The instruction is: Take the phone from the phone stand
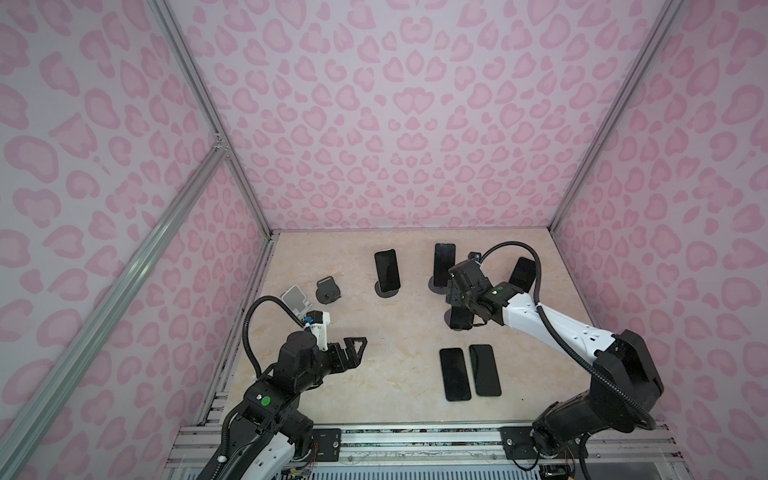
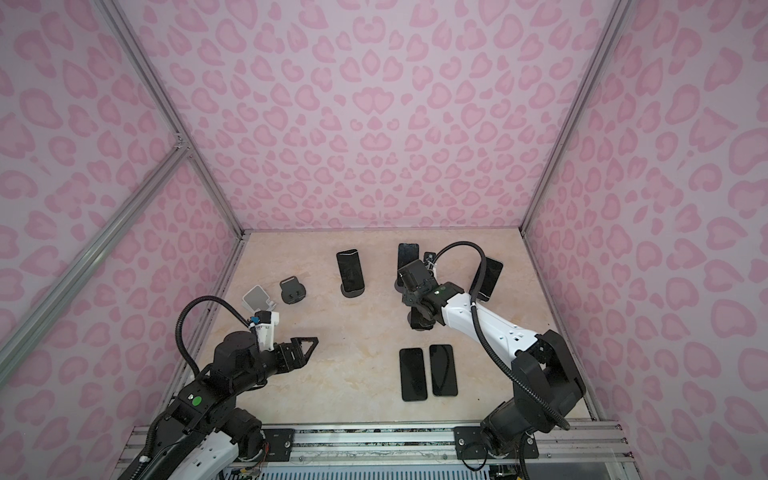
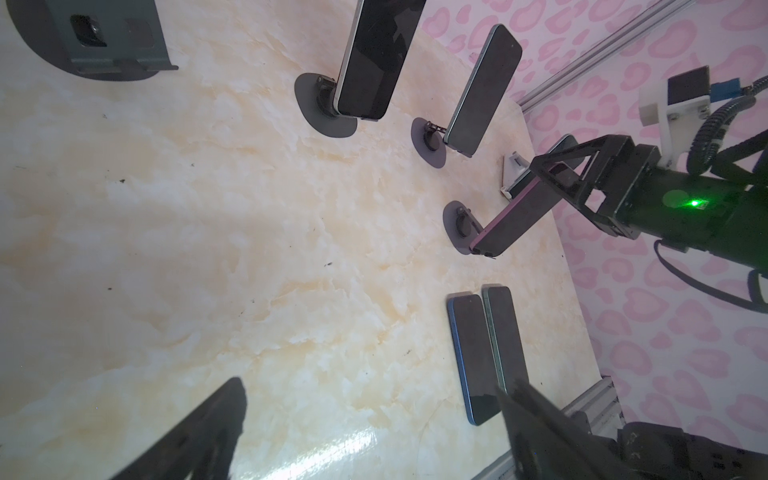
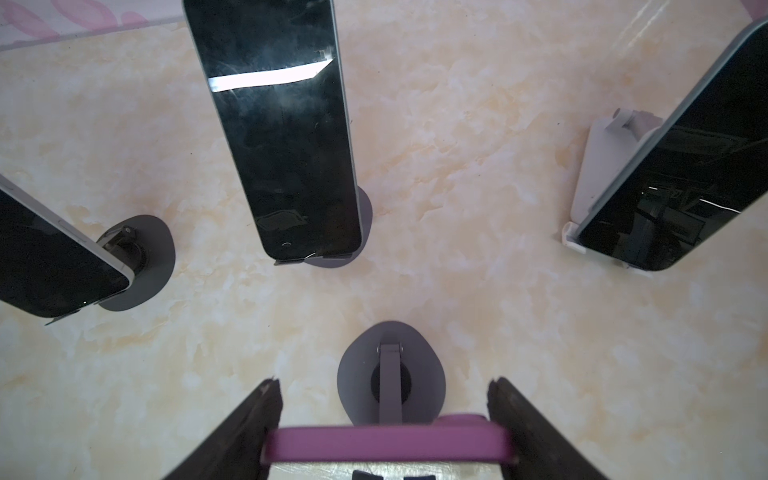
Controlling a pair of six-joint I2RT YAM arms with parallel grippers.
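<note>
Close right gripper (image 4: 384,384) squarely across purple-cased rectangular phone (image 4: 386,444); cannot tell whether pinched yet. Lift clear of grey oval-based metal stand (image 4: 357,365).

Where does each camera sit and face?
Top views: one stereo head high over the base edge, looking down on the cream marble-patterned tabletop; left arm and right arm show.
Left wrist: on that arm, facing across the tabletop; left gripper wide open.
Right wrist: looks down past the right gripper, fingers flanking a purple-edged black phone on a grey round-based stand.
Shared: left wrist sees that phone and gripper.
</note>
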